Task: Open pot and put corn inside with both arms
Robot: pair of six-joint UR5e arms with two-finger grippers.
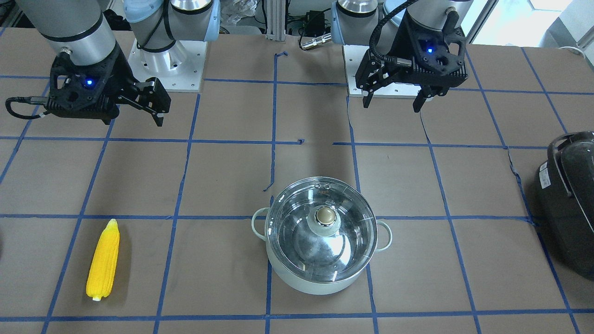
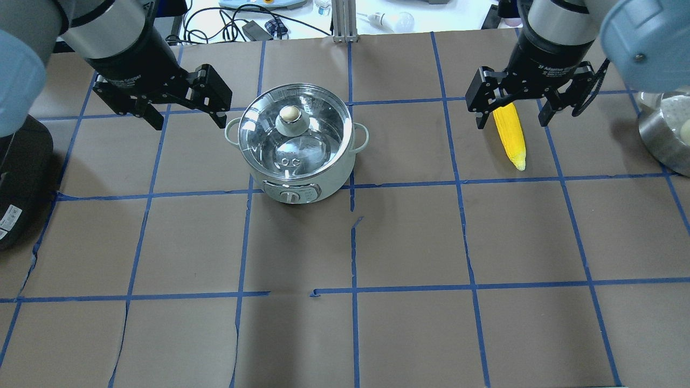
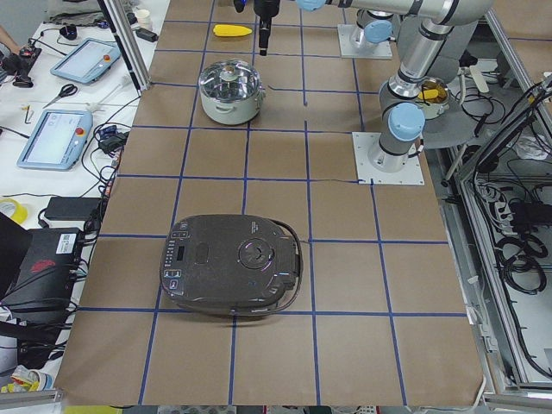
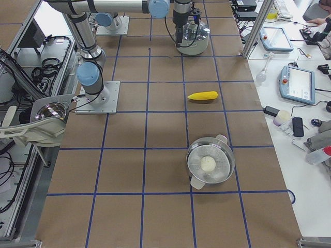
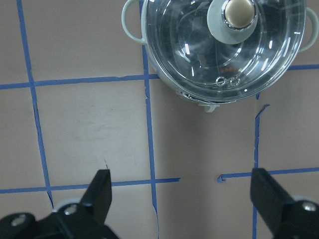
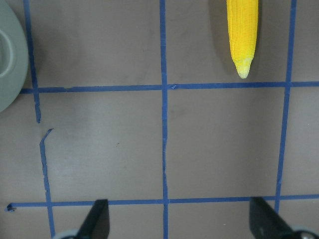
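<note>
The pale mint pot (image 2: 294, 183) stands on the table with its glass lid (image 2: 318, 143) on and the brass knob (image 2: 290, 113) on top. It also shows in the front view (image 1: 315, 278) and the left wrist view (image 5: 219, 45). My left gripper (image 2: 190, 121) is open and empty, raised just left of the pot; it also shows in the front view (image 1: 392, 105). The yellow corn (image 2: 512, 137) lies flat on the table. My right gripper (image 2: 511, 124) is open and empty, hovering short of the corn's near end. The right wrist view shows the corn (image 6: 242, 35) ahead of the open fingers (image 6: 97, 221).
A large black appliance (image 2: 21, 178) with a handle sits at the table's left end, seen also in the front view (image 1: 568, 199). A steel pot (image 2: 666, 129) with something white inside stands at the right end. Blue tape lines grid the brown table.
</note>
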